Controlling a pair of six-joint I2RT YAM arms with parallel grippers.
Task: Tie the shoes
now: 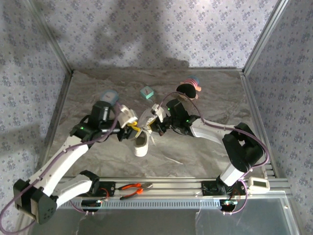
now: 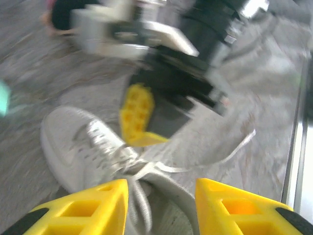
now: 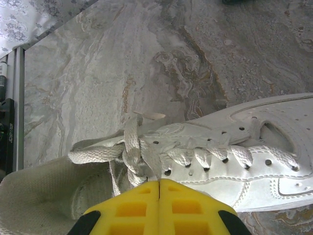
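Top view, arms: I see both arms bent inward. The left end effector and right end effector sit close together over the sneaker's middle.
Top view, count: one white sneaker mid-bench; one teal block; one dark round object with a pink and blue rim; one pair of orange-handled pliers.
Top view, surface: grey marbled bench.
Left wrist view, grip: blurred. My left end effector is partly open and holds nothing, with the laces in the gap.
Left wrist view, texture: yellow, grid-patterned fingers.
Right wrist view, grip: my right end effector is pressed closed. The lace crossing touches its tips, but I cannot tell if any lace is nipped.
Right wrist view, sneaker: smooth perforated upper, flat woven laces.
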